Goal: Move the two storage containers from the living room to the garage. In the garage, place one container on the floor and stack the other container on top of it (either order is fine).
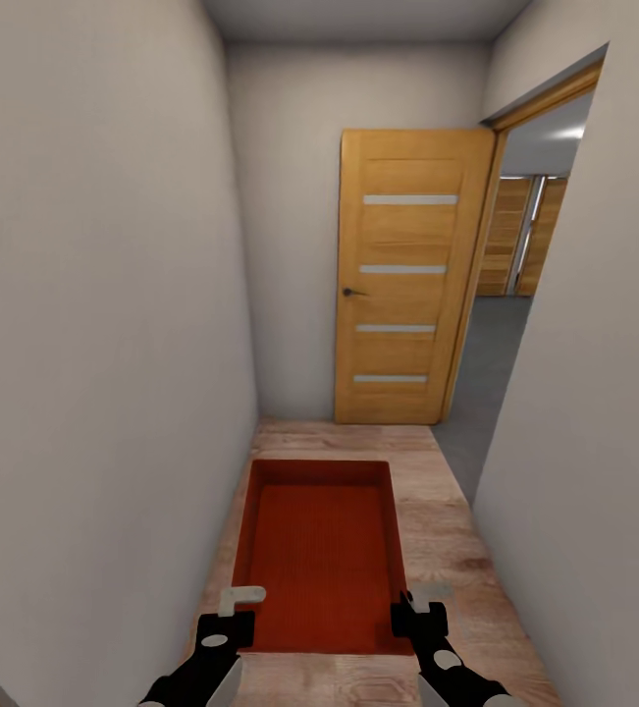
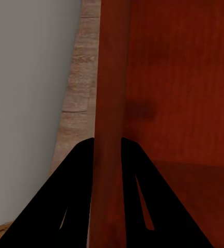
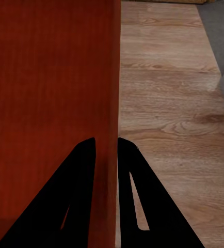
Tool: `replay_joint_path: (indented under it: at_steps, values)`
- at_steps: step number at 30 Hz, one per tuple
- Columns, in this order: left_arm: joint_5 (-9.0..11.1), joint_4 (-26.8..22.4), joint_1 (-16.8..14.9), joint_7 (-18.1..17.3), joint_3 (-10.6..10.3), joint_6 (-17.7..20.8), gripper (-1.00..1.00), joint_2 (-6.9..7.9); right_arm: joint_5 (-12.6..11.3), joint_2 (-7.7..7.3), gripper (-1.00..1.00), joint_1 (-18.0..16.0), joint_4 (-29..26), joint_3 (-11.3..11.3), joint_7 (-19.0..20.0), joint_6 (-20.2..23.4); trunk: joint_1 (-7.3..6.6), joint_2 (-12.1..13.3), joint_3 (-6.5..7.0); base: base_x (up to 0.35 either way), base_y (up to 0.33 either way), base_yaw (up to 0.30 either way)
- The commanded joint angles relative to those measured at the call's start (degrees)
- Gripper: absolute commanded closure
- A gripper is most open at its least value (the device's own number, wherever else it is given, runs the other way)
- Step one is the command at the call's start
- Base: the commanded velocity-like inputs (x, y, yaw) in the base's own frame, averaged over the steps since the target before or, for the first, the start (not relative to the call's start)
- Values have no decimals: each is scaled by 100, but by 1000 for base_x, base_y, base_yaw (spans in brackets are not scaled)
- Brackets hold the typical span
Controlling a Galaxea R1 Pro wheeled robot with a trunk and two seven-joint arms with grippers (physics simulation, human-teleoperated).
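Container [image 1: 321, 560], one, orange-red, open-topped, held low over wood floor [image 1: 437, 550] in narrow hallway between white walls. One wooden door [image 1: 409, 285] ahead, wide open. Two grippers: left gripper [image 2: 108, 150] clamped on one side wall, right gripper [image 3: 107, 147] clamped on opposite wall. No readable writing.

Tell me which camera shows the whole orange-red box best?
The head view: it shows the storage container whole, open-topped, between both grippers. Each wrist view shows just one thin side wall pinched between black fingers.
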Motion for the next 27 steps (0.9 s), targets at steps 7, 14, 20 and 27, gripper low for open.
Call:
replay_joint_path:
  at_steps: [7, 14, 20, 27]
  values:
    - [91, 65, -1, 67, -148, 9, 100, 34, 1, -16, 100, -11, -9, 35, -20, -550, 5, -8, -9, 322, 0, 0]
    - [89, 65, -1, 67, -148, 8, 100, 34, 1, -16, 100, -11, -9, 35, -20, -550, 5, -8, -9, 322, 0, 0]
    - [90, 65, -1, 67, -148, 8, 100, 34, 6, -16, 100, -11, -11, 35, -20, -552, 5, -8, -9, 322, 0, 0]
    - [90, 65, -1, 68, -148, 8, 100, 34, 5, -16, 100, -11, -9, 35, -20, -552, 5, -8, -9, 322, 0, 0]
